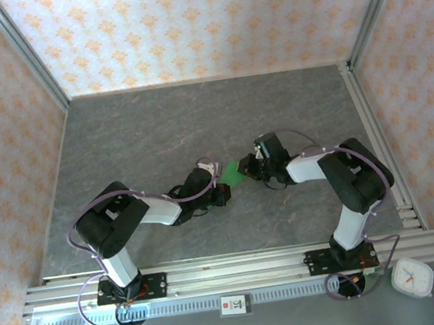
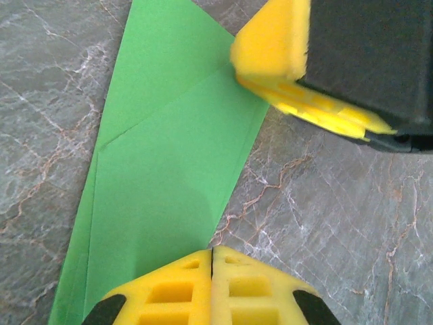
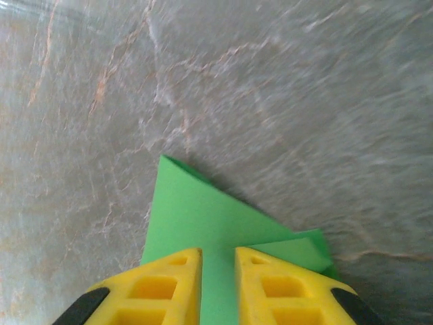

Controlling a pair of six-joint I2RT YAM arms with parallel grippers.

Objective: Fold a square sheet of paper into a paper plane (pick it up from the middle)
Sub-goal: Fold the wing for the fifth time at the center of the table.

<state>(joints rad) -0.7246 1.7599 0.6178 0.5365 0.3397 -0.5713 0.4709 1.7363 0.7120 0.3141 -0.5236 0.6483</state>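
Your green paper [image 2: 162, 183] is thin, floppy, creases easily; pinch its folded middle. Left fingers [image 2: 169, 298] together at its edge, right fingers [image 3: 162, 288] slightly apart.

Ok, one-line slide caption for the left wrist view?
Folded bright green paper sheet lying on grey marbled table, shut left gripper at its near edge, right gripper over its far side.

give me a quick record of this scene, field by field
item: green paper, folded into a pointed shape with layered flaps
surface: grey marbled table, paper lying on it
left: left gripper shut, tips at the paper's edge; cannot tell if it pinches the paper
right: right gripper slightly open, paper showing in the gap
arms: both reach in to the paper mid-table
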